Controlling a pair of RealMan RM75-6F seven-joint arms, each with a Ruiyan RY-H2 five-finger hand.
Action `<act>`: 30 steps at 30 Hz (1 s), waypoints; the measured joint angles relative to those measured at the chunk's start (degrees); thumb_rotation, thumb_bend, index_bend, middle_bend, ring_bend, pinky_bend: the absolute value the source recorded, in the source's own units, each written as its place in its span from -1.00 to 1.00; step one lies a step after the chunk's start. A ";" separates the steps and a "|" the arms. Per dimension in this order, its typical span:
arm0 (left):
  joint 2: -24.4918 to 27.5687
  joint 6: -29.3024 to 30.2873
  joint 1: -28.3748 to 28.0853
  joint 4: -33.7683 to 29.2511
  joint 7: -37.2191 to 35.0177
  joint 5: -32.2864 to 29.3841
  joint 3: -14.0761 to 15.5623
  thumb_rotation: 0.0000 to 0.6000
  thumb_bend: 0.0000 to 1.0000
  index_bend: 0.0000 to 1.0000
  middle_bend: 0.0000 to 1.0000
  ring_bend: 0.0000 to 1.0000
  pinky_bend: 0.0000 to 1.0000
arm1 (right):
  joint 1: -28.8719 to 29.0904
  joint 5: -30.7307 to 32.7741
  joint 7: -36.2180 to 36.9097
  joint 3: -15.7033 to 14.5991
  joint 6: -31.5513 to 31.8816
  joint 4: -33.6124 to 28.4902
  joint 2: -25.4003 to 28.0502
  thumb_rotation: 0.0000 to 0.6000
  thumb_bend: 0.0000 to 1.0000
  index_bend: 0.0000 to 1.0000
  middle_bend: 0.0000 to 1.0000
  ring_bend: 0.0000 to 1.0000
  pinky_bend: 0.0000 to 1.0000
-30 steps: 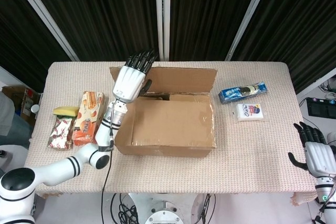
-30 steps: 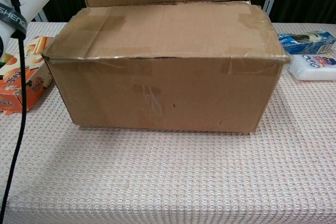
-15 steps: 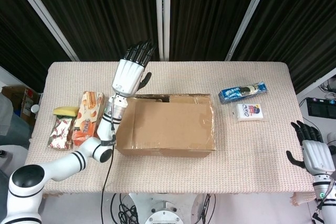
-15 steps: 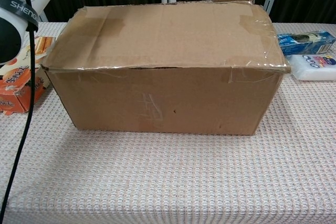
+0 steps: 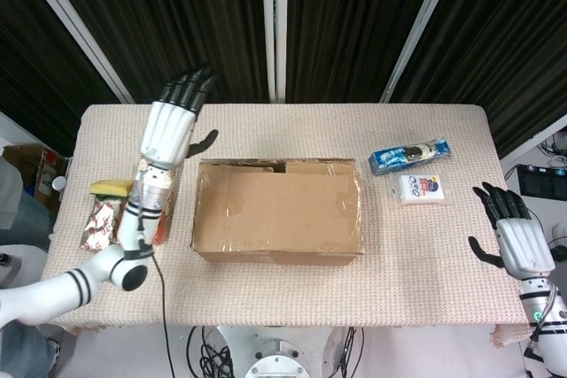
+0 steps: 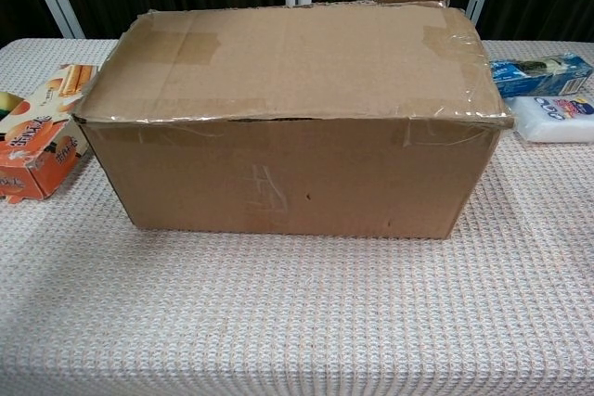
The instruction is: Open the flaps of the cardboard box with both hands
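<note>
White and black, the left hand [image 5: 170, 127] hangs above the left part of the bench [image 5: 425, 245], with its fingers spread and nothing in them. It is up and to the left of the cardboard box [image 5: 279, 210], not touching it. The right hand [image 5: 514, 235] is low at the right edge of the bench, well apart from the box, with fingers also apart and holding nothing.

The box stands in the middle of the bench and its top flaps [image 6: 306, 57] lie flat and closed. I judge that the cardboard is light and quite stiff, but the flaps will bend at their folds. Clear tape on the edges looks smooth and may be slippery. A dark gap shows under the front flap edge, and this seems a good place to put the fingers, one hand at each end.

Left of the box lie an orange snack box [image 5: 147, 199], a yellow sponge [image 5: 111, 188] and a small packet [image 5: 101, 223]. To the right are a blue packet [image 5: 409, 155] and a white packet [image 5: 421, 189]. None of them blocks the flaps, though the snack box is just beside the left end.
</note>
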 measured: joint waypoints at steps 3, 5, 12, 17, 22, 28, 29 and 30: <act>8.64 0.89 6.29 -8.29 -0.08 -1.03 2.38 1.00 -0.88 -0.90 -0.86 -0.83 -0.63 | 2.03 -1.96 -0.11 1.31 -0.03 -2.55 2.21 1.00 -0.46 -1.00 -1.00 -1.00 -1.00; 14.76 1.83 11.48 -12.34 -0.48 -1.49 4.82 1.00 -0.93 -0.88 -0.86 -0.83 -0.63 | 3.94 -2.92 -0.31 2.57 -0.54 -4.56 3.96 1.00 -0.43 -1.00 -1.00 -1.00 -1.00; 25.14 9.60 28.06 -19.64 -6.11 0.37 14.52 1.00 -1.00 -0.87 -0.85 -0.83 -0.63 | 12.44 -3.06 1.47 7.37 -8.62 -10.59 9.27 1.00 -0.06 -1.00 -1.00 -1.00 -1.00; 26.28 18.63 36.55 -21.07 -9.52 4.24 19.09 1.00 -1.00 -0.87 -0.83 -0.83 -0.63 | 22.28 0.65 4.05 11.49 -21.45 -13.01 11.74 1.00 0.29 -1.00 -0.98 -1.00 -1.00; 26.02 22.58 41.06 -21.04 -12.47 7.17 21.60 1.00 -1.00 -0.87 -0.83 -0.83 -0.63 | 33.68 6.91 5.88 13.99 -38.51 -12.22 12.00 1.00 0.53 -1.00 -0.96 -1.00 -1.00; 24.75 22.96 42.37 -19.59 -13.96 8.07 21.68 1.00 -1.00 -0.87 -0.83 -0.83 -0.63 | 51.71 16.91 6.94 14.48 -57.92 -6.83 9.03 1.00 0.65 -1.00 -0.96 -1.00 -1.00; 24.53 22.67 42.45 -19.13 -14.45 7.96 21.54 1.00 -1.00 -0.87 -0.83 -0.83 -0.63 | 55.17 18.98 6.99 13.95 -60.00 -5.13 7.91 1.00 0.67 -1.00 -0.96 -1.00 -1.00; 24.38 22.47 42.50 -18.79 -14.76 7.89 21.42 1.00 -1.00 -0.87 -0.83 -0.83 -0.63 | 57.59 20.58 7.02 13.40 -61.24 -3.80 7.00 1.00 0.71 -1.00 -0.96 -1.00 -1.00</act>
